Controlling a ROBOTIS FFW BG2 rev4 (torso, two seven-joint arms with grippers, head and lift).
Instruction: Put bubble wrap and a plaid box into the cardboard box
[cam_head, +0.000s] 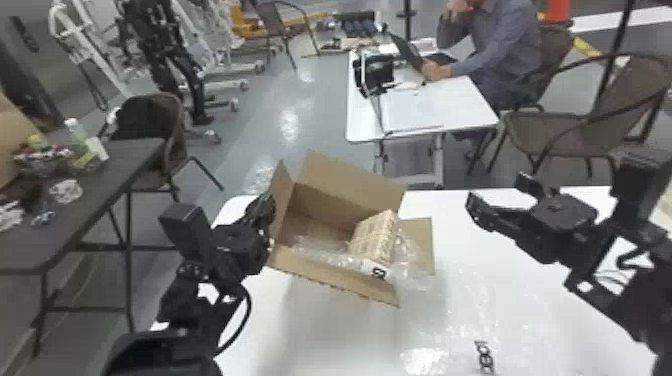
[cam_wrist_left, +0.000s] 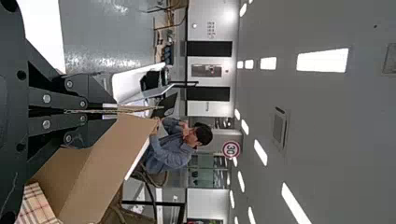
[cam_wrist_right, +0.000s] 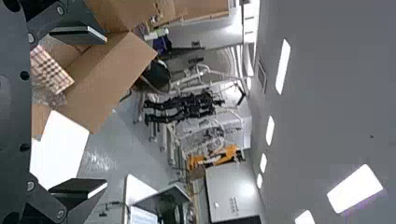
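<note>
Stretched out as a white surface (cam_head: 320, 340), carried an open cardboard box (cam_head: 330, 275) toward the far edge, with flaps spread, also bore clear bubble wrap (cam_head: 425, 360) with dark print, nearer and farther right.

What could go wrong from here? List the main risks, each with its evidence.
The left gripper is clamped on a flap of the cardboard box; a pull there could drag the box or crease the flap.

Bubble wrap spills out over the side, so it may snag or stop the flaps from closing.

The plaid box leans inside rather than lying flat, and might shift or get in a flap's way.
</note>
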